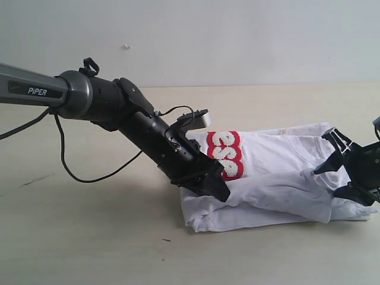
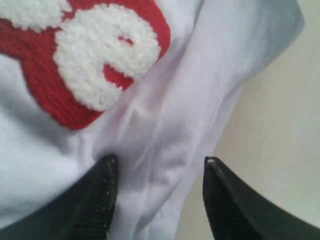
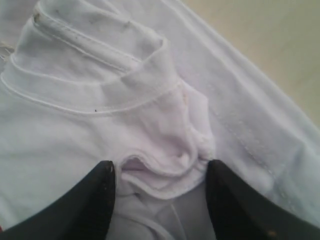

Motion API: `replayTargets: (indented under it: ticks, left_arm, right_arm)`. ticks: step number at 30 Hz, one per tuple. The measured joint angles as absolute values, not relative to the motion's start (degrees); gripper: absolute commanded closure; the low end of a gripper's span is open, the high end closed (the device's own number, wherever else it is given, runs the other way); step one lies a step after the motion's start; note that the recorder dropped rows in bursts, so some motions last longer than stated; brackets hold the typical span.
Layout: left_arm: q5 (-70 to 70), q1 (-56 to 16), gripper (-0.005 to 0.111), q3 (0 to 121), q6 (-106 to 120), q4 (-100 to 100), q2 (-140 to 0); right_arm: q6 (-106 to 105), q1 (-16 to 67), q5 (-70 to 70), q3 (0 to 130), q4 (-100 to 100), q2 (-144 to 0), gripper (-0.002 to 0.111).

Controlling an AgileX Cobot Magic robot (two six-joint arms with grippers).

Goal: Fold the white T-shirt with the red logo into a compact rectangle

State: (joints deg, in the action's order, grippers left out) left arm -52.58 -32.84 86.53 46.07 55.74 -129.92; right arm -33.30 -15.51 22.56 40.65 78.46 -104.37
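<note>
Both grippers stood half spread astride cloth: the left gripper [image 1: 217, 190] at the lower-left corner of the white T-shirt [image 1: 279, 178], the right gripper [image 1: 341, 172] over a bunched hem [image 3: 165, 167] at its right edge; whether either pinched, I couldn't tell. The shirt lay part-folded right of centre in the wide view, red logo [image 1: 225, 154] up. Firm, matched pinches seemed needed before lifting.
</note>
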Motion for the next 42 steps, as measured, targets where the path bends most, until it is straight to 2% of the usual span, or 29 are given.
replayTargets:
  ticks: [2,4,10,15,22,30,37,42]
  left_arm:
    - [-52.58,-32.84,0.054,86.53,46.07,55.74,-129.92]
    - [-52.69,-32.84,0.054,86.53,46.07,55.74,-129.92]
    - [-53.16,-32.84,0.054,86.53,46.07,55.74,-129.92]
    - [-53.4,-32.84,0.054,86.53,46.07,55.61,-129.92]
    - [-53.77,-32.84,0.054,86.62,46.07,55.4,-129.92]
    - [-55.17,-32.84,0.054,86.62,46.2,55.18,-129.92]
    - [-57.24,-32.84,0.054,86.62,47.41,54.83,-129.92]
    - [-58.26,-32.84,0.054,86.62,47.52,53.23,-130.4]
  right_arm:
    - [-33.43,-15.51,22.26,40.65,79.0,-104.98,0.056]
    - [-34.06,-15.51,22.16,40.75,79.93,-105.58,0.064]
    - [-45.29,-15.72,23.5,40.84,87.02,-107.91,0.108]
    - [-54.84,-15.72,28.12,41.44,91.73,-109.18,0.108]
    - [-57.8,-15.72,38.27,44.77,92.01,-109.47,0.108]
    - [-58.02,-15.72,38.81,49.15,91.06,-106.94,0.108]
    - [-61.53,-15.72,40.02,58.36,89.53,-106.84,0.108]
    - [-64.19,-15.51,48.4,66.45,88.97,-106.84,0.108]
